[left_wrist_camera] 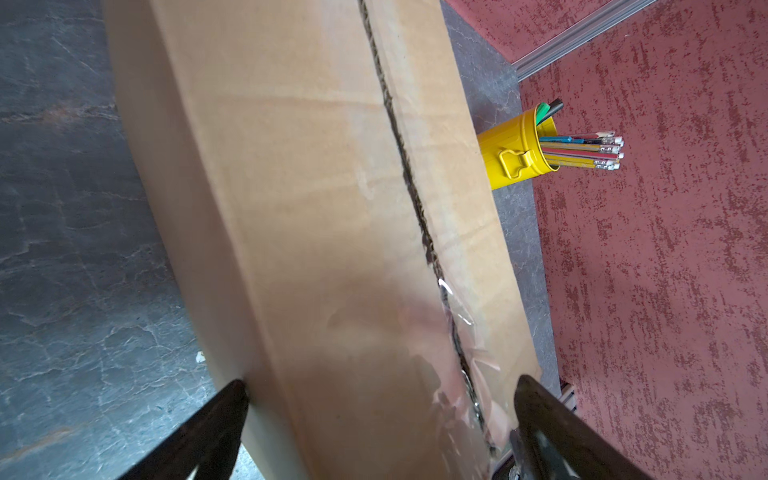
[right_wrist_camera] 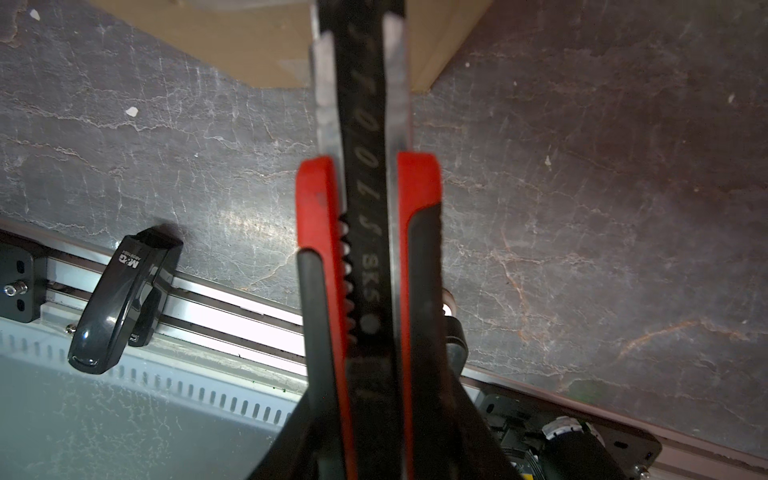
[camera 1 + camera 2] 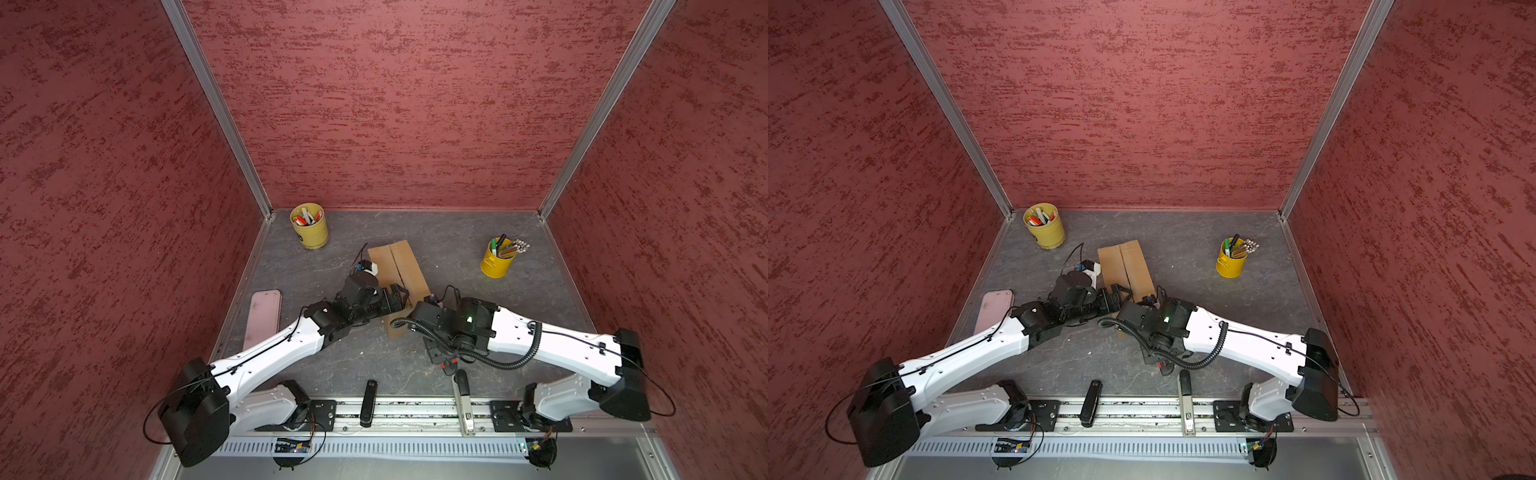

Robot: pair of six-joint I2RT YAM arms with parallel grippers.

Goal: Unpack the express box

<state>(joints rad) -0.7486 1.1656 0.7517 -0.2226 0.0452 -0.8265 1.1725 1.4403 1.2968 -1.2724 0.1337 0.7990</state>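
Black fingertips of the left end effector stand fully spread astride the near end of the express box, gripping nothing. Mid-frame on the surface in both top views, that carton looks light, stiff yet crushable; a flap edge along the slit seam seems the best hold. Right end effector is clamped on a red utility knife, blade toward the carton's end. A yellow pencil cup stands clear, right of frame.
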